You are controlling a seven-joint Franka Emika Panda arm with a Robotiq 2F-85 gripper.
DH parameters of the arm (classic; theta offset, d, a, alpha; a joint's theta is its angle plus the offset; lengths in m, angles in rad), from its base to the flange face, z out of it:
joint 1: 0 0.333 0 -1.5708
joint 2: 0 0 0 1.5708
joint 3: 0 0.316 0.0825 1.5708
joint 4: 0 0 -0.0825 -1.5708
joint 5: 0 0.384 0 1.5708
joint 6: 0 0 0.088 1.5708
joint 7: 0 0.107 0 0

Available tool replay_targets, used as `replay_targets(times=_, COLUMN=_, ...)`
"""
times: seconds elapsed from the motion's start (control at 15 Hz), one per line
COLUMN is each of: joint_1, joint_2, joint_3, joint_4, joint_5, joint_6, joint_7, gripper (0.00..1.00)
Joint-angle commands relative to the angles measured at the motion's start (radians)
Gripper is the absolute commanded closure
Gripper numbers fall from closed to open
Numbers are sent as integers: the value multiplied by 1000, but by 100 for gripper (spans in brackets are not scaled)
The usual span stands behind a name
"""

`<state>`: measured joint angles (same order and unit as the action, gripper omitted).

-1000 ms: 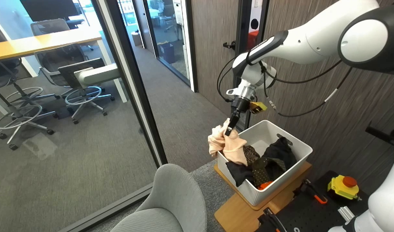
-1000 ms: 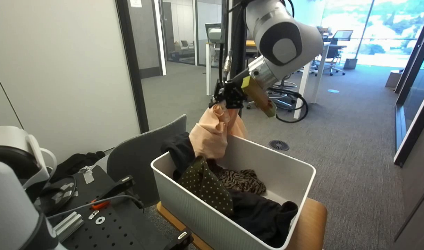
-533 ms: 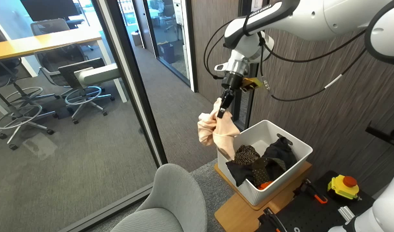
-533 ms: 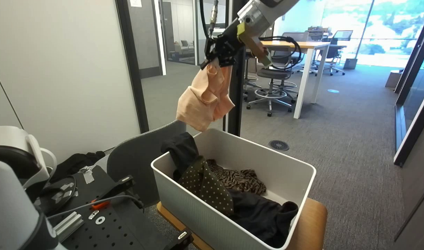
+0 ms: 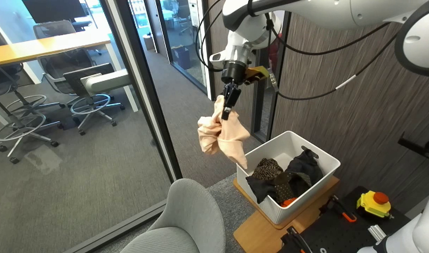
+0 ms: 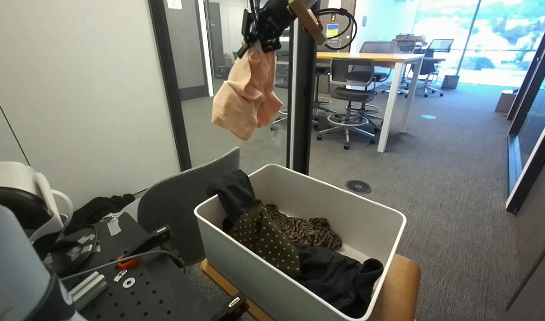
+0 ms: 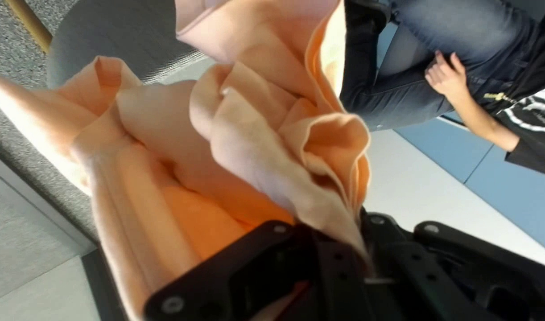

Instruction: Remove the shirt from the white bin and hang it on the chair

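Note:
The peach shirt [image 5: 233,137] hangs bunched in the air from my gripper [image 5: 226,113]. In an exterior view its lowest folds [image 6: 245,102] are above the rim of the white bin [image 6: 237,263]. My gripper [image 6: 259,48] is shut on the upper part of the shirt. In the wrist view folds of the shirt [image 7: 263,151] run in between the fingers [image 7: 344,236] and hide the fingertips. The white bin [image 5: 276,211] stands on a wooden stool. The grey chair [image 5: 200,211] is beside it, its backrest also seen in an exterior view [image 6: 183,200] and the wrist view [image 7: 116,35].
Polka-dot cloth [image 6: 268,240], patterned brown cloth [image 6: 312,232] and black clothes [image 6: 335,272] lie in the bin. A glass wall with a black frame [image 5: 144,91] is behind the chair. A person in jeans [image 7: 415,93] is near. A yellow-red stop button [image 5: 374,203] sits by the arm base.
My gripper has lifted the shirt up out of the bin and carried it left in both exterior views. The bin, its other clothes and the chair have stayed in place.

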<state>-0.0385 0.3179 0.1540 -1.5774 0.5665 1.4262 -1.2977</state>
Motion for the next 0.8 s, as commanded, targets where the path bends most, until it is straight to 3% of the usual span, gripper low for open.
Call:
replay_targets(times=0.0, joint_1=64, joint_2=117, joint_3=31, joint_4=185, joint_5=-70, joint_6=-133, joint_7=-25, gripper=94)
replay_targets(times=0.33, joint_1=126, joint_2=221, joint_3=76, joint_4=288, joint_5=-174, joint_6=-206, joint_7=-165, gripper=94)
replay_targets(times=0.73, joint_1=161, joint_2=370, joint_3=127, joint_4=412, joint_5=-200, joint_6=-240, joint_7=-399, gripper=94)
